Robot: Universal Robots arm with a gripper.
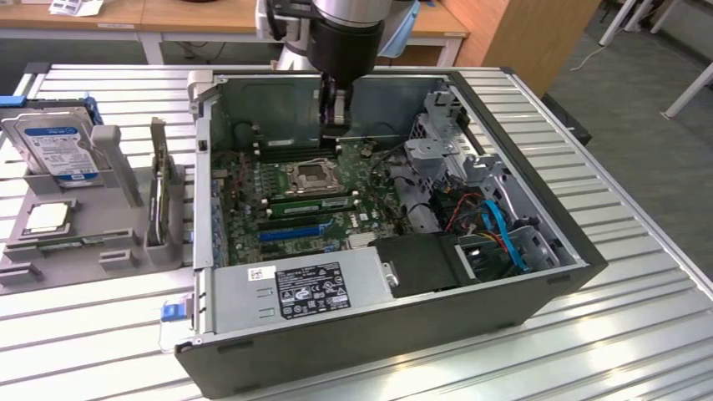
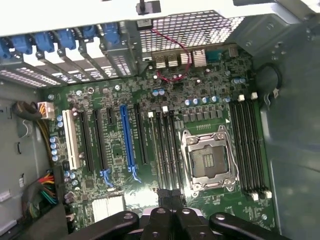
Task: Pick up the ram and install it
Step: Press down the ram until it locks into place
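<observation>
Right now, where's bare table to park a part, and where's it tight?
Free: slatted table on the exterior view's right of the computer case, and the strip in front of it. Crowded: the exterior view's left, where the hard drive and parts holder sit beside the case. Inside, the gripper hangs over the motherboard; no room.

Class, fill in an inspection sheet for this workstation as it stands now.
Surface: slatted metal table, carrying an open computer case.
Job's things: ram, cannot tell whether it is gripped; a motherboard memory slot holds a green stick.
Clutter: hard drive, expansion card in a grey holder.
Grippers: gripper shut, well above the motherboard.
Cables: red and blue cables inside the case.
Surroundings: wooden desks, grey floor.
</observation>
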